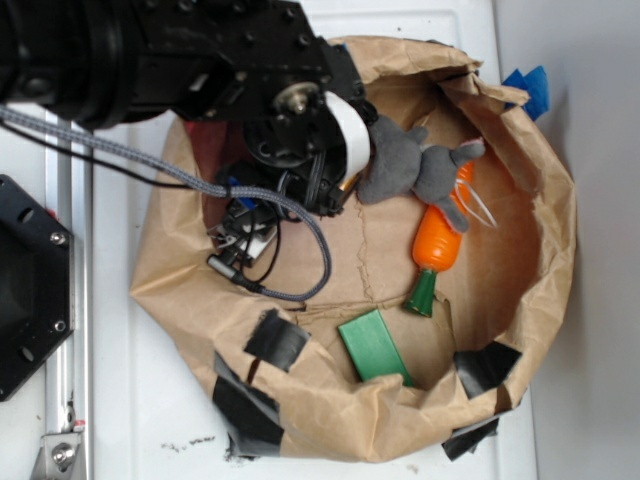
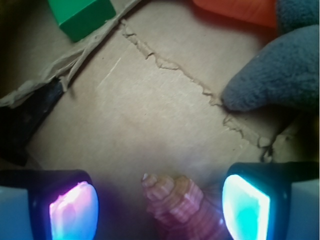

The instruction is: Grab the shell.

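White table (image 1: 420,25), pale wall on the right, metal rail (image 1: 68,300) on the left. On the table, a brown paper bag (image 1: 545,250) rolled down into a shallow basin, patched with black tape (image 1: 275,340) along the near rim and with a bit of blue tape (image 1: 528,90) by the far edge. Inside, on the creased paper floor: grey plush (image 1: 420,165) near the far wall, carrot (image 1: 438,240) just beside and partly under it with its green top pointing toward the near rim, green block (image 1: 373,345) against the near wall.

Black arm (image 1: 200,60) reaching in from the upper left, hanging over the left part of the basin, cables looping below it. Gripper (image 2: 160,207) lowered close to the paper, spread wide, nothing clamped. Fingers (image 2: 246,205) lit teal on one side and pink on the other.

Shell (image 2: 175,202) lying on the paper between the two pads, nearer the teal one, ridged tan-pink body with a pale tip pointing away from the camera; contact with either pad not clear. Hidden under the arm in the exterior view. In the wrist view, plush paw at the upper right, carrot at the top edge, block in the upper left corner, all well apart from the shell.
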`<state>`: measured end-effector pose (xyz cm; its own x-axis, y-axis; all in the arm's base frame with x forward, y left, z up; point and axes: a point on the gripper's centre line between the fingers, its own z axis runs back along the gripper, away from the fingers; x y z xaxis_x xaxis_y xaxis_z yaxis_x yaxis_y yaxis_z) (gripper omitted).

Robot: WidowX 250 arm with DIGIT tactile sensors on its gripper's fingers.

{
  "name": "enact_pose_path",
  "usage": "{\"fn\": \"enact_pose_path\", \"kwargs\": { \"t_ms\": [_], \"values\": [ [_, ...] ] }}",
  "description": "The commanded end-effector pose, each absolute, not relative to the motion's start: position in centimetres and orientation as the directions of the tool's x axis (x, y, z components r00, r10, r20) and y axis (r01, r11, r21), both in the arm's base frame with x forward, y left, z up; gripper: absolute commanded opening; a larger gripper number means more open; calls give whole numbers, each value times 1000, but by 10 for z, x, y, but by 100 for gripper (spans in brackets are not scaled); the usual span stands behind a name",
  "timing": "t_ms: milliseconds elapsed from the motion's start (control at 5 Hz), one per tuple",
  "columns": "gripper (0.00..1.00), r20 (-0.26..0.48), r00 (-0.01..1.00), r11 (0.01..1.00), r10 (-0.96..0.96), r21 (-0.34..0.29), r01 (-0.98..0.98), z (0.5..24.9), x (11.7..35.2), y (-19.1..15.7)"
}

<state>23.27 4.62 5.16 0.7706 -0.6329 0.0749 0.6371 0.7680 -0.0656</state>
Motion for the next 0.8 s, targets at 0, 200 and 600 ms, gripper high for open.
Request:
{"fn": "enact_pose_path", "kwargs": {
  "t_ms": [0,200,600],
  "values": [
    [100,214,779,798,-589,4,602,111,246,48],
    [100,231,778,802,-585,17,598,124,257,45],
    [100,184,798,814,-574,17,581,110,261,52]
  ]
}}
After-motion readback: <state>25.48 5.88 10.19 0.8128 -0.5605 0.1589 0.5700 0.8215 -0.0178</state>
